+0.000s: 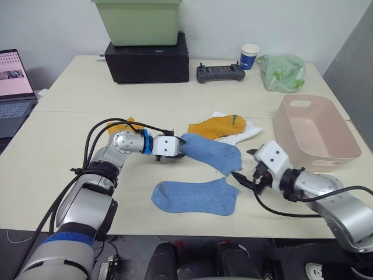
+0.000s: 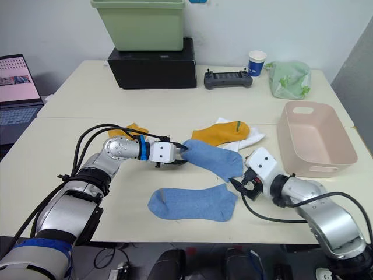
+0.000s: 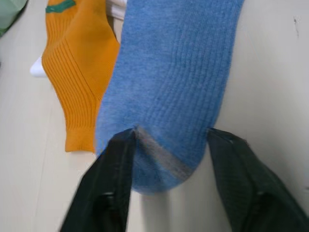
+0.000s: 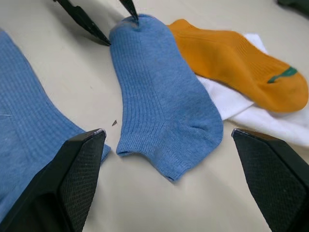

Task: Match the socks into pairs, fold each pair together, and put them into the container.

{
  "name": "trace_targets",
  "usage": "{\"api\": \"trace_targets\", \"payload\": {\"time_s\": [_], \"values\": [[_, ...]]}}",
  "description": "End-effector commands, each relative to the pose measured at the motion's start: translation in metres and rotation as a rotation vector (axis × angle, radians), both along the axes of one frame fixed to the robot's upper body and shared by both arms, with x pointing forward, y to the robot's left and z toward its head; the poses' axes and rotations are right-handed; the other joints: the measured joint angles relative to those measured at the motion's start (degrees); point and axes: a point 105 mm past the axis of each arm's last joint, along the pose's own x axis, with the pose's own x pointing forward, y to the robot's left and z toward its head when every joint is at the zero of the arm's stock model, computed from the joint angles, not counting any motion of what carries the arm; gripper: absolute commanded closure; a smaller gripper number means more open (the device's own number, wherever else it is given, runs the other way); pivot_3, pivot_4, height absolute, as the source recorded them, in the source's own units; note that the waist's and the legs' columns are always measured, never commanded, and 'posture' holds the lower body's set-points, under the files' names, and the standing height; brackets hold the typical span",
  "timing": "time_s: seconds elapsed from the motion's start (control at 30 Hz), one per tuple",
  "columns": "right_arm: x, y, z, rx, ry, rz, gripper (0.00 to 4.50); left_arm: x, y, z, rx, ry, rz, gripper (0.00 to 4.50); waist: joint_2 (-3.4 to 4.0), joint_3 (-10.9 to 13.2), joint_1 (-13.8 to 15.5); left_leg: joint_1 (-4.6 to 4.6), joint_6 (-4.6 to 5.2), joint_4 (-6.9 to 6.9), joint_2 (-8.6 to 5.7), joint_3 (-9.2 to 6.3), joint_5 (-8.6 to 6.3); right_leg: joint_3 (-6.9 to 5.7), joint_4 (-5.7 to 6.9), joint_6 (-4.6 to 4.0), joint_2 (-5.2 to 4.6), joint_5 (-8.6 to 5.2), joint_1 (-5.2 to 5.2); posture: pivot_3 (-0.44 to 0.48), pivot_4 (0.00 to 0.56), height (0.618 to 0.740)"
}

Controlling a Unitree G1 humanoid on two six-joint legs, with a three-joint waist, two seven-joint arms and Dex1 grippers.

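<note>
Two light blue socks lie on the table: one (image 1: 195, 196) flat near the front edge, the other (image 1: 213, 153) slanting behind it. My left gripper (image 1: 183, 146) is open, its fingers (image 3: 116, 159) straddling the slanted sock's grey toe. My right gripper (image 1: 245, 165) is open at that sock's cuff end, with nothing between its fingers. A mustard-orange sock (image 1: 218, 125) with a green mark lies on a white sock (image 1: 242, 135) just behind. Another orange sock (image 1: 125, 125) peeks out behind my left arm. The pale pink container (image 1: 317, 131) stands empty at the right.
At the back, a green bin (image 1: 139, 20) sits on a black box (image 1: 148, 61). Beside it are a black controller (image 1: 220, 72), a paper cup (image 1: 249, 56) and a pale green bag (image 1: 282, 72). A laptop (image 1: 14, 87) stands at the far left.
</note>
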Motion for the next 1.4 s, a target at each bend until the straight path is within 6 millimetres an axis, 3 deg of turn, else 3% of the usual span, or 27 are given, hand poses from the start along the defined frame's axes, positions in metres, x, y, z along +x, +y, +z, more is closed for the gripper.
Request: {"api": "trace_targets", "payload": {"time_s": [0.03, 0.13, 0.27, 0.33, 0.4, 0.73, 0.87, 0.97, 1.13, 1.23, 1.4], "values": [[0.009, 0.019, 0.000, 0.035, -0.022, 0.017, 0.00, 0.001, -0.001, 0.001, 0.008, 0.006, 0.000, 3.57, 0.01, 0.00, -0.04, 0.01, 0.00, 0.00, 0.00, 0.00, 0.00, 0.00, 0.01, 0.00, 0.00, 0.00, 0.00, 0.000, 0.150, 0.735], [0.015, 0.026, -0.010, 0.035, 0.008, 0.019, 0.00, 0.001, -0.001, 0.001, 0.011, 0.010, -0.007, 4.48, 0.00, 0.00, 0.08, 0.00, 0.00, 0.01, 0.00, -0.02, 0.00, -0.02, 0.05, 0.00, 0.00, 0.00, -0.02, 0.000, 0.150, 0.735], [0.023, 0.026, -0.023, 0.016, 0.054, -0.008, 0.00, 0.000, -0.002, 0.000, 0.012, 0.025, -0.010, 4.48, 0.00, 0.00, 0.10, 0.00, 0.00, 0.01, 0.00, -0.02, 0.00, -0.05, 0.02, 0.00, -0.02, 0.00, -0.01, 0.000, 0.150, 0.735], [0.028, 0.024, -0.028, 0.029, 0.085, -0.036, 0.38, -0.001, -0.001, -0.001, 0.009, 0.041, -0.008, 4.50, 0.00, 0.00, 0.10, 0.00, 0.00, 0.01, 0.01, -0.02, 0.00, -0.05, 0.03, 0.00, -0.02, 0.00, -0.02, 0.000, 0.150, 0.735], [0.030, 0.022, -0.029, 0.023, 0.102, -0.041, 0.91, -0.001, -0.001, 0.000, -0.005, 0.066, 0.001, 4.50, 0.01, 0.00, 0.08, 0.00, 0.00, 0.01, 0.02, -0.02, 0.00, -0.05, 0.04, -0.01, -0.01, 0.00, -0.01, 0.000, 0.150, 0.735], [0.031, 0.024, -0.019, 0.035, 0.077, -0.012, 4.40, -0.010, 0.002, 0.003, -0.017, 0.190, -0.015, 4.50, 0.01, 0.00, 0.05, 0.00, 0.00, 0.01, 0.04, -0.03, 0.00, -0.06, 0.05, -0.01, -0.01, 0.00, -0.01, 0.000, 0.150, 0.735], [0.024, 0.020, 0.004, 0.060, 0.053, 0.016, 4.46, -0.025, 0.014, 0.018, -0.020, 0.317, -0.034, 4.50, 0.02, 0.00, -0.10, 0.00, 0.00, 0.01, 0.06, -0.07, 0.00, -0.06, 0.07, -0.01, -0.01, 0.00, -0.05, 0.000, 0.150, 0.735], [0.006, 0.020, 0.021, 0.108, 0.099, 0.065, 4.46, -0.057, 0.032, 0.029, 0.040, 0.506, -0.057, 4.50, 0.05, 0.03, -0.45, 0.00, -0.01, -0.02, 0.21, -0.19, 0.01, -0.02, 0.08, -0.02, -0.03, 0.00, -0.09, 0.000, 0.150, 0.735], [-0.033, 0.028, 0.032, 0.197, 0.303, 0.221, 4.46, -0.105, 0.035, 0.040, 0.029, 0.785, -0.049, 4.50, 0.11, 0.05, -0.52, 0.08, -0.02, 0.00, 0.22, -0.27, 0.01, -0.17, 0.13, -0.03, -0.08, -0.01, 0.07, 0.000, 0.150, 0.735], [-0.035, 0.024, 0.029, 0.166, 0.375, 0.218, 4.46, -0.109, 0.034, 0.041, 0.018, 0.897, -0.007, 4.50, 0.14, 0.07, -0.42, 0.09, -0.01, 0.00, 0.39, -0.40, 0.01, -0.08, 0.09, -0.03, -0.09, -0.02, 0.08, 0.000, 0.150, 0.735], [-0.024, 0.019, 0.025, 0.138, 0.435, 0.182, 4.46, -0.095, 0.031, 0.033, 0.032, 0.964, 0.057, 4.50, 0.14, 0.07, -0.01, 0.08, 0.01, 0.02, 0.10, -0.21, 0.00, -0.10, 0.08, -0.02, -0.08, -0.02, 0.07, 0.000, 0.150, 0.735]]}}
